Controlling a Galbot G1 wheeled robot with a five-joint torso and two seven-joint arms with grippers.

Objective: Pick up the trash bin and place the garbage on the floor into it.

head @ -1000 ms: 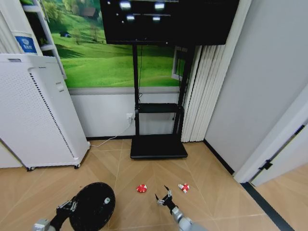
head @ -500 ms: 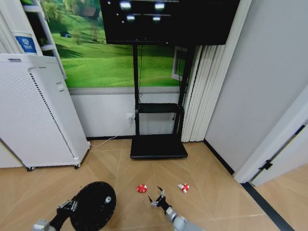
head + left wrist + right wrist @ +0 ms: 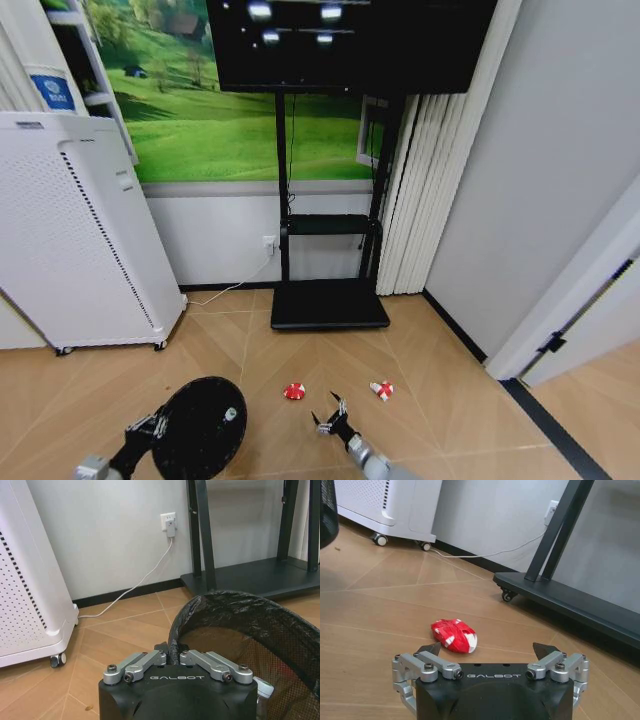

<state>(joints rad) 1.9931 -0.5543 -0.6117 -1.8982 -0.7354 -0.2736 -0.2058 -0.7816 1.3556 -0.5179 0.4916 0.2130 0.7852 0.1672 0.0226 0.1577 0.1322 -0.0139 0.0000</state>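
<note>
From my head camera, my left gripper [image 3: 150, 428] clamps the rim of the trash bin [image 3: 201, 428], held off the floor at my left with a small clear bottle [image 3: 230, 413] lying inside. My right gripper [image 3: 331, 421] hovers low with its fingers spread and empty, between 2 red-and-white wrappers: 1 [image 3: 294, 391] just ahead to the left, the other [image 3: 381, 389] to the right.

In my left wrist view, my fingers [image 3: 142, 662] pinch the mesh rim [image 3: 175, 635] on a thin edge (a slip would tip the bin and spill the bottle).

In my right wrist view, the crumpled wrapper [image 3: 454, 635] sits off toward 1 fingertip [image 3: 431, 650], not centred. Closing now could nudge it away, and dropping too far could scrape my tips on the wood floor [image 3: 370, 610].
</note>
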